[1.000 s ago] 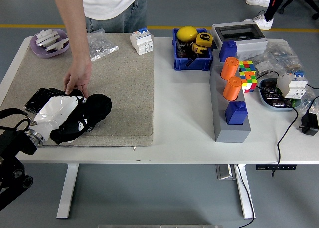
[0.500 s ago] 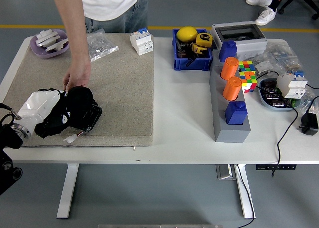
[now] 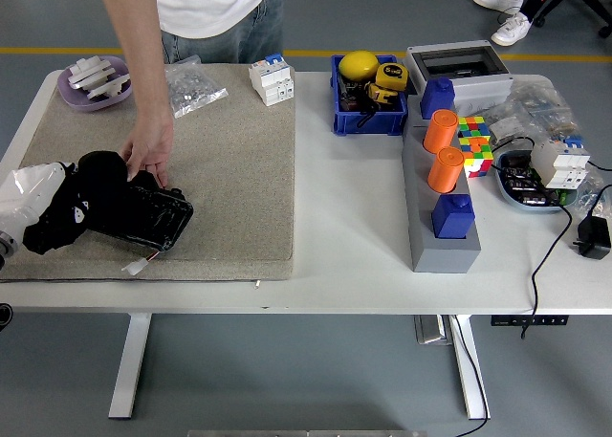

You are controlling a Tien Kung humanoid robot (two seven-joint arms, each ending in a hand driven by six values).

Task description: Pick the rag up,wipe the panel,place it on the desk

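My left hand [image 3: 43, 207], fingers clamped on the black rag [image 3: 86, 193], sits on the panel's [image 3: 143, 219] left end near the beige mat's [image 3: 234, 179] left edge, a person's hand [image 3: 150, 152] pressing the panel's far edge.

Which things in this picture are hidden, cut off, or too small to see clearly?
- Left hand, head view: its fingers are buried in the black rag; the arm is cut by the left edge.
- Black panel: partly covered by the rag and the person's hand.
- Right hand: outside the picture.
- Blue bin: its small parts are too small to name.
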